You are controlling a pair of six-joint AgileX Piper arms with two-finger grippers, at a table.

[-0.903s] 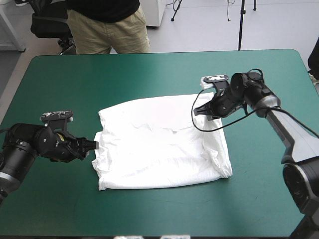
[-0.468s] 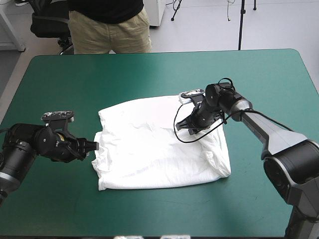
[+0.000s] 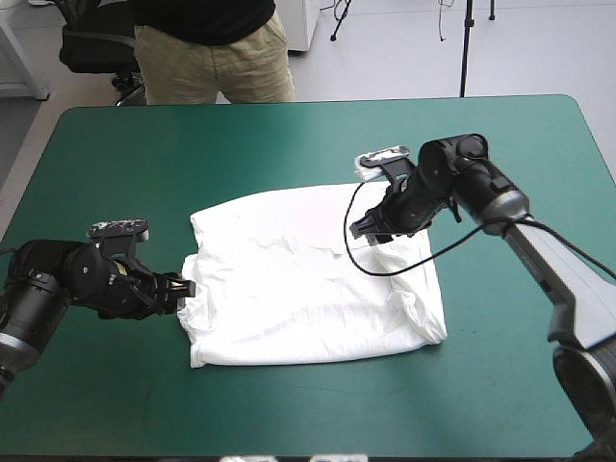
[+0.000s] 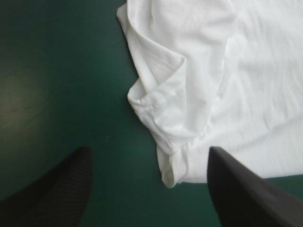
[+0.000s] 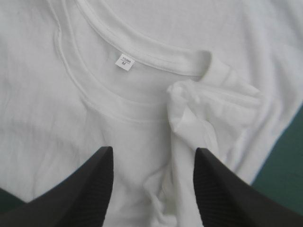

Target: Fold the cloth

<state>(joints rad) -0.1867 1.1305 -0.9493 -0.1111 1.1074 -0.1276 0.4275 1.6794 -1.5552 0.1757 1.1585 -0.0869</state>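
Observation:
The white T-shirt [image 3: 308, 274] lies spread flat in the middle of the table, with a rumpled fold along its right edge. My left gripper [image 3: 185, 288] hovers above the shirt's left edge and is open. In the left wrist view the left gripper [image 4: 149, 189] has a bunched sleeve fold of the T-shirt [image 4: 161, 99] below its fingers. My right gripper [image 3: 371, 229] hovers open over the shirt's far right part. The right wrist view has the right gripper [image 5: 154, 184] above the neckline [image 5: 142, 59] and its size label [image 5: 125, 62], with a crumpled sleeve [image 5: 213, 109] beside them.
Bare teal-green cover [image 3: 289, 144] surrounds the shirt on every side, widest toward the left and the right. A strip of cover [image 3: 385, 404] separates the shirt from the table's near edge.
The right gripper swung left over the shirt's collar area, then drew back a little toward the far right. The left gripper has edged closer to the shirt's left edge.

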